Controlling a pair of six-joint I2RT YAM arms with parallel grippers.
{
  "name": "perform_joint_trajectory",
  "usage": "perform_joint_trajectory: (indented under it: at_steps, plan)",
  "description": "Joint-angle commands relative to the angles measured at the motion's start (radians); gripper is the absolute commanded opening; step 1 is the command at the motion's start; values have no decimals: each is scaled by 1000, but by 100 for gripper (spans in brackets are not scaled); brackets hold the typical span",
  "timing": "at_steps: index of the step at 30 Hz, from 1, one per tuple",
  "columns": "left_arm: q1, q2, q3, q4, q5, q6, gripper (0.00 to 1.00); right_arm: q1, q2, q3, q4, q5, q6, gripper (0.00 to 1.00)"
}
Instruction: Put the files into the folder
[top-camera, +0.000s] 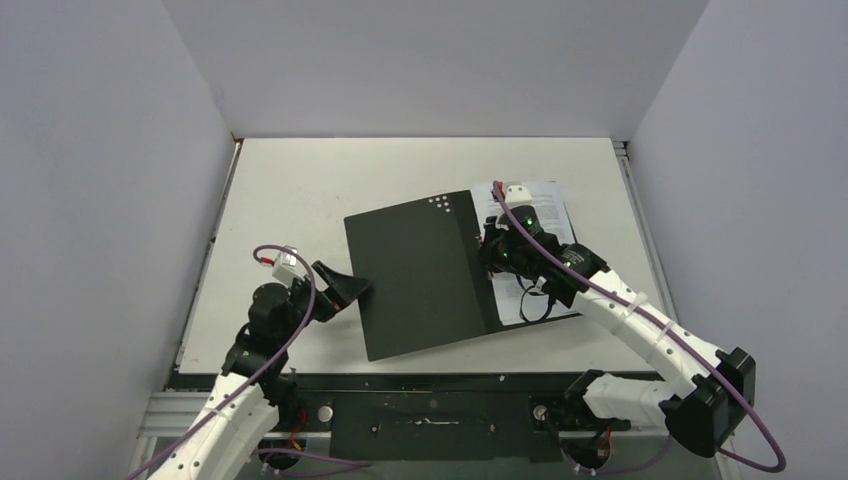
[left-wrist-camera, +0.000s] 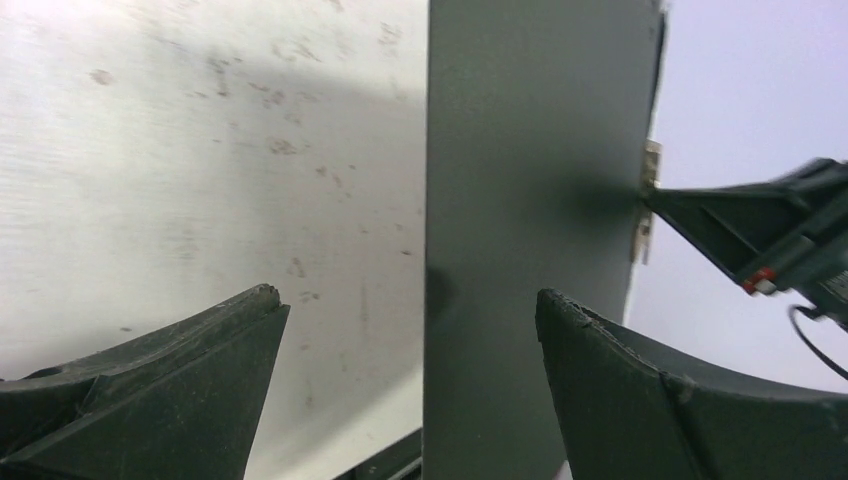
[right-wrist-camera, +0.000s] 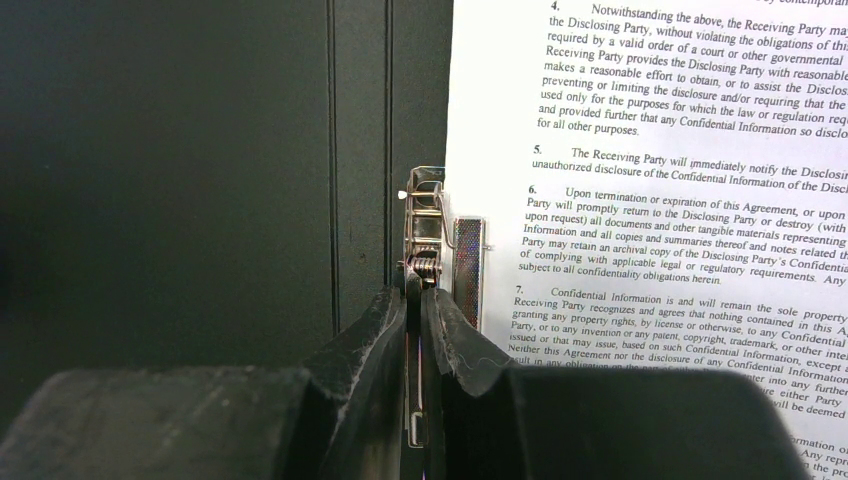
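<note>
Right gripper (right-wrist-camera: 421, 325) pinched shut on the metal spine clip (right-wrist-camera: 424, 225); left gripper (left-wrist-camera: 408, 298) spread open at the folder (top-camera: 420, 275) edge.
The folder was held open above the table (top-camera: 290, 190), black inside facing up, with the files (right-wrist-camera: 680, 200) resting on its right-hand half, their left margin just beside the clip. The right fingers met on the clip's lever at the spine, probably to work the clamp so that the sheets could be seated beneath it. Whether the margin sat under the clamp bar could not be determined. The left jaws stood wide apart, straddling the outer edge of the left cover without visible contact. This position was judged to steady the folder or to prepare for closing the cover.
</note>
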Motion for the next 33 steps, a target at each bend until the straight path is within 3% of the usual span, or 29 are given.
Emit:
perform_joint_trajectory:
  at_steps: [1, 6, 13, 20, 22, 33]
  plan:
    - [37, -16, -62, 321, 224, -151, 97, -8, -49, 34, 50, -42, 20, 5]
    - [46, -7, -89, 374, 254, -197, 100, -9, -49, 34, 57, -60, 32, 5]
    - [63, 6, -97, 418, 318, -237, 61, -8, -31, 26, 61, -25, 40, 5]
    - [73, -3, -47, 300, 335, -181, 20, -8, -1, 9, 76, -11, 40, 5]
    - [74, -4, -19, 239, 326, -149, 0, -8, 7, 3, 83, -4, 41, 5]
    - [75, 30, 171, -92, 292, 48, 0, 40, 109, -63, 162, 20, 72, 5]
